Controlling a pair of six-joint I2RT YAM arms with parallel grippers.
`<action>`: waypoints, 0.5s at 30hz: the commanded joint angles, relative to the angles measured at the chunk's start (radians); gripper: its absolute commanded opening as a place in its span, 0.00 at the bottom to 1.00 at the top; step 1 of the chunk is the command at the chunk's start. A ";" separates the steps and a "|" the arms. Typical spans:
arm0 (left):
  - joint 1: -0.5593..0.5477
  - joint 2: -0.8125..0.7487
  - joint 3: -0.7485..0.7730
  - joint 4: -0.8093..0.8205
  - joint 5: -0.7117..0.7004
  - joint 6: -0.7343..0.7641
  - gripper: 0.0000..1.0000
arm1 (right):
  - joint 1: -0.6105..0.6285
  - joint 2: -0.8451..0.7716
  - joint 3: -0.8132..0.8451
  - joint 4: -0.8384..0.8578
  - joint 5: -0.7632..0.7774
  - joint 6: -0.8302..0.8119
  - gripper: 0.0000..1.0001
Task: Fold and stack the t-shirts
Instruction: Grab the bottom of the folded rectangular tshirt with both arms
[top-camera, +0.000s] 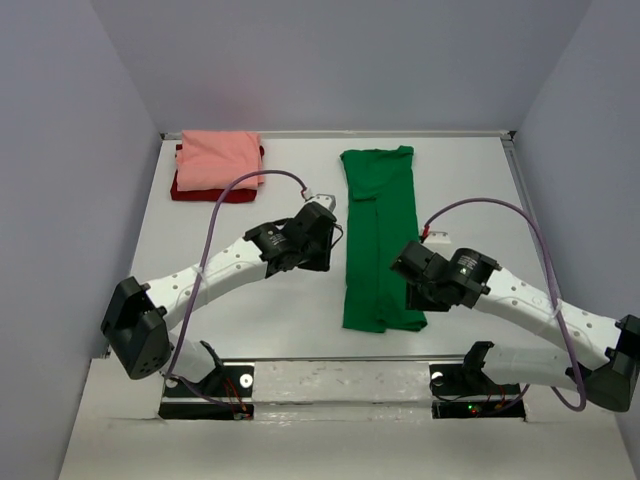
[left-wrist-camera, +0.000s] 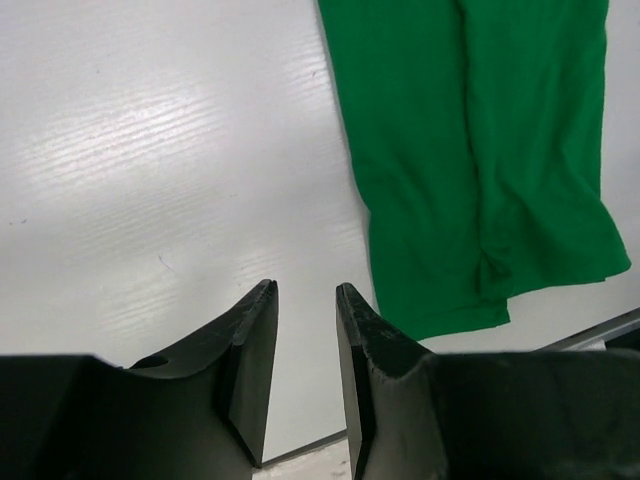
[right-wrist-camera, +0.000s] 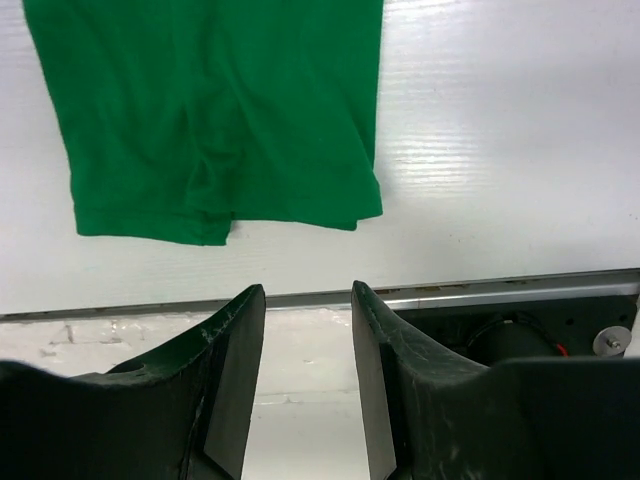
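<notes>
Left hand (left-wrist-camera: 305, 288), right hand (right-wrist-camera: 307, 290), one green shirt (top-camera: 378, 230), seemingly two stacked shirts (top-camera: 218, 158)

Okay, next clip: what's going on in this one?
Two robot arms are partway through folding and stacking t-shirts. The bright green cotton t-shirt lies on the white table, folded lengthwise into a long narrow strip, not yet folded short. The left gripper and the right gripper sit on either side of it, both open and holding nothing. At the far left corner, the folded salmon pink t-shirt rests on top of the folded dark red t-shirt.
</notes>
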 joint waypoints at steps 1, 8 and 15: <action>0.002 -0.040 -0.045 0.038 0.038 -0.023 0.40 | 0.007 0.019 -0.033 0.001 0.015 0.039 0.46; 0.002 -0.024 -0.082 0.049 0.094 -0.021 0.40 | 0.007 0.055 -0.093 0.084 -0.001 0.024 0.46; 0.004 -0.027 -0.076 0.020 0.104 -0.020 0.40 | 0.007 0.044 -0.114 0.127 -0.023 0.019 0.45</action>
